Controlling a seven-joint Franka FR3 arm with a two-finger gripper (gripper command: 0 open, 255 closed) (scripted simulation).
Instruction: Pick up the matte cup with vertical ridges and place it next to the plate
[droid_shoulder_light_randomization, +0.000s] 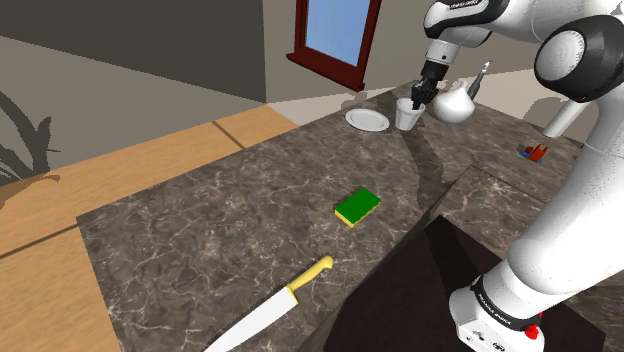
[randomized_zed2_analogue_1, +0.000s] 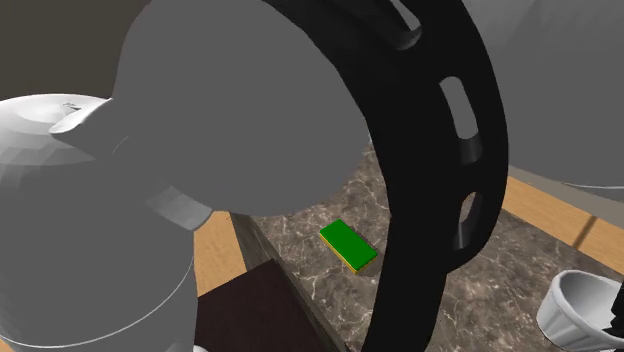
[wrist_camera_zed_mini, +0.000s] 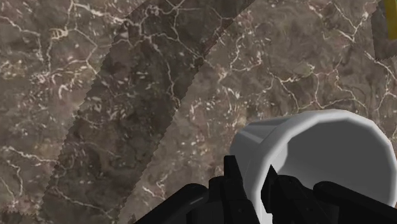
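Both black fingers (wrist_camera_zed_mini: 233, 186) are closed on the wall of the white cup (wrist_camera_zed_mini: 318, 149). In the wrist view one finger stands outside the rim and the other inside the opening, and the thin white wall is caught between them. In the shoulder view the cup (droid_shoulder_light_randomization: 407, 115) is upright at the far part of the dark marbled counter (droid_shoulder_light_randomization: 200, 230). It is just beside the white plate (droid_shoulder_light_randomization: 367, 119), on the shoulder view's right of it, and a white teapot (droid_shoulder_light_randomization: 455, 102) stands near on its other side. The fingers (droid_shoulder_light_randomization: 422, 92) come down to its mouth from above. I cannot tell whether the base of the cup rests on the counter or is a little above it, and I cannot make out ridges on its side. A green sponge (droid_shoulder_light_randomization: 357, 207) with a yellow edge lies flat around the middle of the counter, well apart from the cup. A knife (droid_shoulder_light_randomization: 270, 313) with a yellow handle and a pale blade lies near the front edge. Behind the plate a window (droid_shoulder_light_randomization: 335, 40) with a dark red frame is in the wall. In the second exterior view the sponge (randomized_zed2_analogue_1: 348, 244) lies on the counter and the cup (randomized_zed2_analogue_1: 578, 303) sits at the lower right corner, not hidden by the big grey rounded shapes (randomized_zed2_analogue_1: 250, 110).
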